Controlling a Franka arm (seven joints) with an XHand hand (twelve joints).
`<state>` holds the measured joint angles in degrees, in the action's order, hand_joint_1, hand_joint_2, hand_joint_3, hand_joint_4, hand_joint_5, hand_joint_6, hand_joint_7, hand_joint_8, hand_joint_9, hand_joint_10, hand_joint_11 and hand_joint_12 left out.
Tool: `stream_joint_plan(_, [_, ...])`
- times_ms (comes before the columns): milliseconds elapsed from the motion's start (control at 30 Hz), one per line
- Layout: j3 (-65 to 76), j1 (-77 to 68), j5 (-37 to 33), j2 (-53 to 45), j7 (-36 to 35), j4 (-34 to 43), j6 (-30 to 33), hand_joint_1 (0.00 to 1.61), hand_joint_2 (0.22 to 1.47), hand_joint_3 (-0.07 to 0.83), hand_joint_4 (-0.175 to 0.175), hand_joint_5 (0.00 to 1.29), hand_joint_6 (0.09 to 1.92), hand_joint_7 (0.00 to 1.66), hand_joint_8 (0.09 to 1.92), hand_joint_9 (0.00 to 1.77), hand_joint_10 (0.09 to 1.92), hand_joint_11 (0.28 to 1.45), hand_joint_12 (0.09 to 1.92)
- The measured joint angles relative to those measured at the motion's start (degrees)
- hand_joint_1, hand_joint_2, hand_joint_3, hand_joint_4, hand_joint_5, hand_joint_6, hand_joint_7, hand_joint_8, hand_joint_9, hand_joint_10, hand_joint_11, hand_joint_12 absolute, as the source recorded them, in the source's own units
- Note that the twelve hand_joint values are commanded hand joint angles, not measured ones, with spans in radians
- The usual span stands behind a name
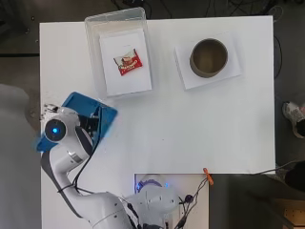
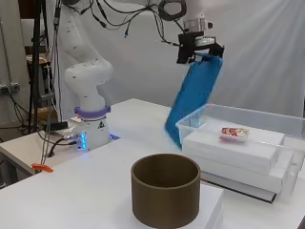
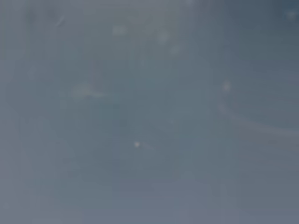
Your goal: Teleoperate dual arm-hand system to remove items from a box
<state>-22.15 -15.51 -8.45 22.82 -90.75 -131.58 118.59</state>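
Lid lifted clear of box.
The hand (image 2: 198, 47) pinched the flat blue plastic lid (image 2: 193, 98) by its top edge, hanging tilted below it, just outside the clear plastic box (image 2: 238, 117); advisable to carry it away and lay it flat on the white table (image 1: 190, 129).

White arm (image 2: 83, 71) rising from base at edge of surface (image 2: 57, 186), bent at elbow and reaching high across. Black and white hand (image 2: 198, 45) raised well above surface, pointing downward, closed around top edge of a blue lid (image 2: 193, 98). Fingers hidden in overhead view.
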Motion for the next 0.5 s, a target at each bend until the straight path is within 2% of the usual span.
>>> stream_joint_plan(100, [-0.3,-3.76,-2.96,8.25,-2.6,-9.75,-1.16,1.27,1.35,0.008,-0.135,0.3,1.92,0.53,1.76,0.74,1.46,0.6,0.85])
stream_joint_plan(133, [-0.31,-4.85,-3.82,10.82,-3.3,-12.14,-1.74,1.28,1.34,0.004,-0.15,0.31,1.92,0.56,1.73,0.76,1.38,0.61,0.77])
stream_joint_plan(167, [-0.38,-6.05,-4.51,13.62,-3.86,-14.24,-2.26,0.98,1.3,-0.002,-0.079,0.29,1.65,0.58,1.43,0.78,1.1,0.63,0.56])
stream_joint_plan(200, [-0.51,-7.05,-4.84,16.1,-3.87,-15.75,-2.81,0.58,1.14,-0.026,-0.038,0.18,1.01,0.38,0.91,0.56,0.74,0.56,0.35])
stream_joint_plan(233, [-0.57,-7.69,-4.96,18.69,-2.87,-16.67,-4.13,0.31,0.98,-0.03,-0.014,0.1,0.55,0.22,0.51,0.4,0.45,0.49,0.19])
stream_joint_plan(267, [-0.66,-7.57,-4.53,19.52,-0.91,-16.25,-5.91,0.15,0.88,-0.022,0.0,0.05,0.27,0.15,0.27,0.33,0.26,0.45,0.1])
stream_joint_plan(300, [-1.02,-7.2,-3.83,19.21,2.23,-15.01,-8.14,0.07,0.82,-0.015,0.012,0.04,0.14,0.12,0.13,0.28,0.15,0.43,0.09])
stream_joint_plan(333, [-1.31,-6.92,-3.25,18.15,5.69,-13.49,-10.11,0.03,0.79,-0.008,0.022,0.06,0.09,0.11,0.09,0.25,0.09,0.42,0.09])
stream_joint_plan(400, [-1.61,-5.88,-1.45,14.63,14.01,-10.09,-12.59,0.02,0.9,0.008,0.041,0.17,0.09,0.25,0.09,0.35,0.09,0.45,0.09])
stream_joint_plan(467, [-0.89,-4.19,0.91,10.45,22.84,-6.39,-11.88,0.07,0.96,0.004,0.049,0.33,0.09,0.4,0.09,0.46,0.09,0.5,0.09])
stream_joint_plan(500, [0.16,-3.5,1.67,8.29,25.62,-4.73,-10.91,0.1,0.97,0.001,0.043,0.36,0.09,0.44,0.09,0.49,0.09,0.52,0.09])
